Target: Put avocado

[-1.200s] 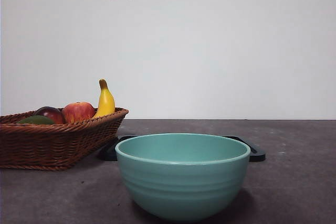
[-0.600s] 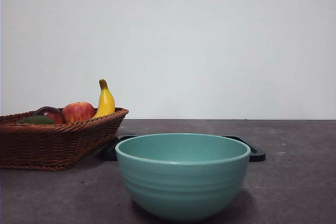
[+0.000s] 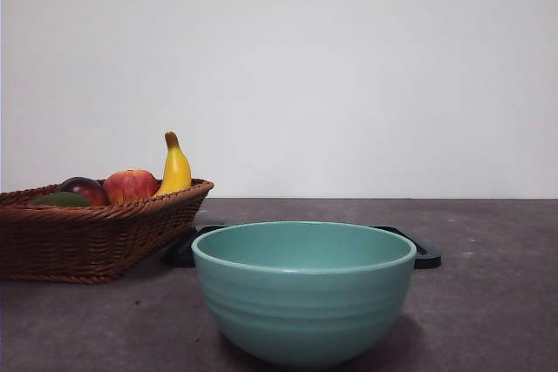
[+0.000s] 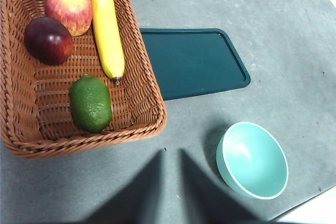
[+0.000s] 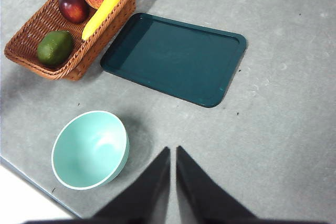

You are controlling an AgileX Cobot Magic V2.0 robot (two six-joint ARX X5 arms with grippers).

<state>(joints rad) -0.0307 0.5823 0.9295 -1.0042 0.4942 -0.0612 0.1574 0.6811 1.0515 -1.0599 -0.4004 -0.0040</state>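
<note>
The avocado (image 4: 91,103) is dark green and lies in the wicker basket (image 4: 152,103), near the basket's corner. In the front view only its top (image 3: 59,200) shows over the basket rim (image 3: 87,241) at the far left. It also shows in the right wrist view (image 5: 54,47). My left gripper (image 4: 171,151) hangs high above the table beside the basket, empty, its jaws nearly together. My right gripper (image 5: 172,148) hangs high above bare table, empty and shut. Neither gripper shows in the front view.
The basket also holds a banana (image 4: 106,24), a red apple (image 4: 69,2) and a dark red fruit (image 4: 48,40). A dark green tray (image 5: 176,59) lies next to the basket. A teal bowl (image 3: 303,302) stands near the table's front edge.
</note>
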